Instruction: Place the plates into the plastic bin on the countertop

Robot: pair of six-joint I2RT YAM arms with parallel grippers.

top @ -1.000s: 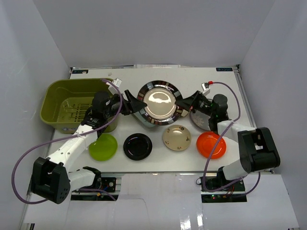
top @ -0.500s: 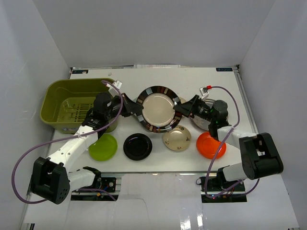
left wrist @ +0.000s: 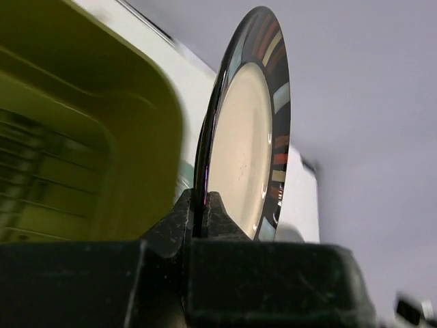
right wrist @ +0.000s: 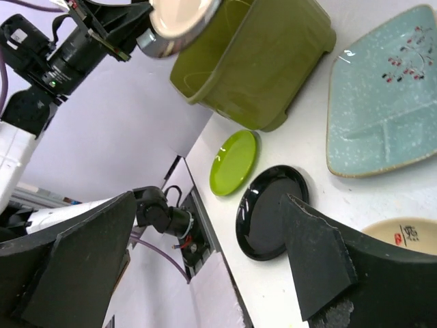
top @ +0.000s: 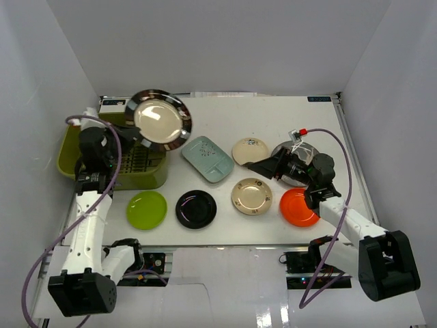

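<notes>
My left gripper (top: 131,130) is shut on the edge of a dark-rimmed cream plate (top: 160,117), which it holds above the far right corner of the olive plastic bin (top: 143,175). In the left wrist view the plate (left wrist: 249,137) stands on edge between the pinched jaws (left wrist: 199,210), beside the bin's wall (left wrist: 82,137). My right gripper (top: 263,166) hangs open and empty over the countertop (top: 225,232). Lime (top: 146,209), black (top: 196,208), cream (top: 251,196) and orange (top: 299,206) plates lie in a front row. A teal tray (top: 207,158) and another cream plate (top: 249,150) lie behind them.
A grey plate (top: 292,171) lies partly hidden under my right arm. The right wrist view shows the bin (right wrist: 259,61), the lime plate (right wrist: 234,162), the black plate (right wrist: 270,212) and the teal tray (right wrist: 382,116) past its open fingers (right wrist: 314,266). White walls enclose the countertop.
The dark-rimmed plate passed from my right gripper to my left, which shut on it and swung it left over the bin. The right gripper opened and drew back.
</notes>
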